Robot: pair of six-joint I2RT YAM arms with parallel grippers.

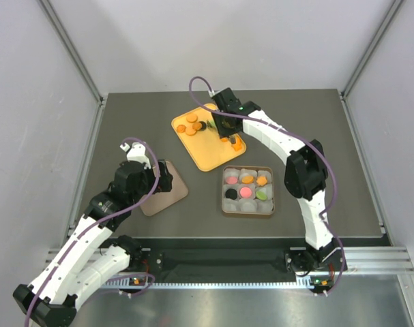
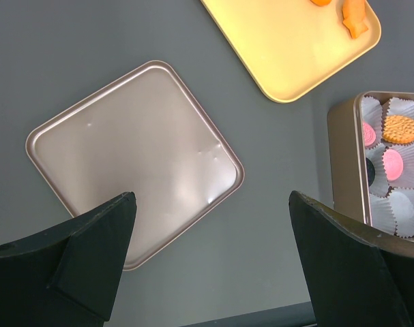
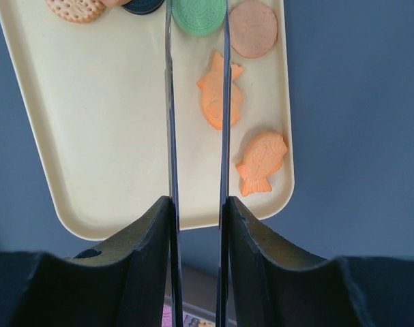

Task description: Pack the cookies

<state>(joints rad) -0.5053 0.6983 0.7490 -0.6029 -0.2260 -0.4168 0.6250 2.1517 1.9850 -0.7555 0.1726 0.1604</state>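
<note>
Top external view: a gold lid [image 1: 172, 195] lies flat to the left of the square tin [image 1: 248, 214], partly under the left gripper [image 2: 212, 197]. A yellow tray [image 1: 210, 155] sits behind the tin, apart from the lid. We note the left fingers [image 2: 91, 252] spread wide above the lid, holding nothing. The right arm [image 1: 288, 146] reaches around the right of the tin, and its wrist hides part of the tray from above.

Surface: dark grey matte table [image 1: 329, 136], pale wall panels [image 1: 227, 41] on three sides, aluminium rail [image 1: 370, 262] at the near edge.

Cookies [image 1: 247, 193]: several sit in the tin's white paper cups [image 2: 397, 204], in pink, orange, black and green. The rest lie on the tray.

Right wrist view: the right gripper [image 3: 197, 27] is low over the tray, its thin fingers [image 3: 170, 136] parallel with a narrow gap between them. A green cookie [image 3: 198, 15] lies in that gap near the tips and spans it. We cannot tell whether it is clamped. One blade crosses a fish-shaped orange cookie [image 3: 213, 95]. A second fish [image 3: 262, 162] lies just beside it, outside the gap.
</note>
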